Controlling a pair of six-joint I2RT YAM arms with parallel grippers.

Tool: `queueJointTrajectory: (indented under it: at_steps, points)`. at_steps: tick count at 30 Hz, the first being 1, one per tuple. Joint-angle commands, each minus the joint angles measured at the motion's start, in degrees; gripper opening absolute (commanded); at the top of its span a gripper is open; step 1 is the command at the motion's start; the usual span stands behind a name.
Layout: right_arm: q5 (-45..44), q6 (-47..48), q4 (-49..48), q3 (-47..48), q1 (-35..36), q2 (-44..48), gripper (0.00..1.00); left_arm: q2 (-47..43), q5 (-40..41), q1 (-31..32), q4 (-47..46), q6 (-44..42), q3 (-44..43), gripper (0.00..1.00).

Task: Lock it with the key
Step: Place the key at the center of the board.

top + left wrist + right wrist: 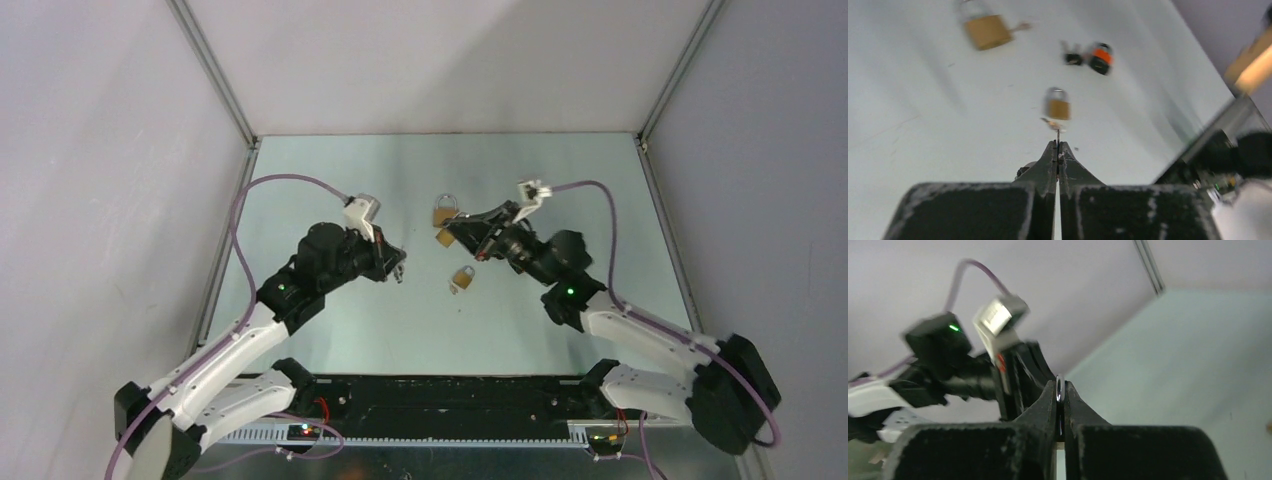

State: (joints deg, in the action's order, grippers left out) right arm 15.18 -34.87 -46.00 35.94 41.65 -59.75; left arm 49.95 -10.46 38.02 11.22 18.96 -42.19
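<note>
Small padlock (463, 278): brass, likely dense, rigid, slick; grip flat body sides. Left gripper (1058, 145) together, near padlock. Right gripper (1060, 388) clamped on shackle of another brass padlock.

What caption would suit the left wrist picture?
Shut left gripper pinching a thin metal piece, aimed at a small brass padlock on the table.

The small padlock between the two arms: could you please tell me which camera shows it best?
The left wrist view: the small padlock lies centred just beyond the left gripper, large though blurred. The top view shows it tiny but sharper; the right wrist view misses it.
</note>
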Motion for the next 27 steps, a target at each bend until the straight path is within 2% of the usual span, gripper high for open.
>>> queueJointTrajectory:
  at_steps: [1, 4, 7, 12, 17, 19, 21, 22, 24, 27]
  points:
    - [-2.8, -1.6, 10.9, 3.7, 2.5, -9.9, 0.0, 2.5, 15.4, -6.6, 2.2, 10.9, 1.4, 0.0]
    - [-1.7, -2.1, 12.2, 7.1, 6.1, -20.2, 0.0, 4.2, 13.7, -11.7, 3.1, 17.1, 3.9, 0.0]
    - [-2.1, -3.5, 11.4, 9.3, 9.5, -27.4, 0.0, 6.5, 8.3, -16.3, 3.1, 19.2, 7.3, 0.0]
    - [-3.3, -6.6, 13.4, 15.8, 12.5, -40.1, 0.0, 12.5, 3.6, -18.0, 3.1, 19.5, 9.7, 0.01]
    - [-3.4, -7.2, 15.2, 21.2, 14.2, -47.8, 0.0, 18.9, 0.8, -18.2, 3.1, 19.6, 9.2, 0.1]
    - [-4.1, -7.1, 15.9, 22.3, 14.4, -50.1, 0.0, 20.3, 1.5, -18.4, 3.0, 19.6, 9.3, 0.15]
    - [-4.9, -6.4, 17.3, 23.5, 14.4, -51.6, 0.0, 21.5, 2.6, -18.5, 3.1, 19.8, 9.4, 0.25]
    - [-4.9, -6.2, 18.4, 24.3, 14.3, -52.1, 0.0, 21.7, 3.8, -18.6, 3.1, 20.0, 9.5, 0.34]
    - [-5.0, -5.7, 19.5, 25.2, 14.1, -53.7, 0.01, 21.7, 5.9, -18.8, 3.1, 20.7, 9.6, 0.44]
    - [-5.1, -5.5, 19.6, 25.4, 14.0, -55.7, 0.04, 20.1, 11.0, -19.0, 3.4, 22.3, 9.8, 0.54]
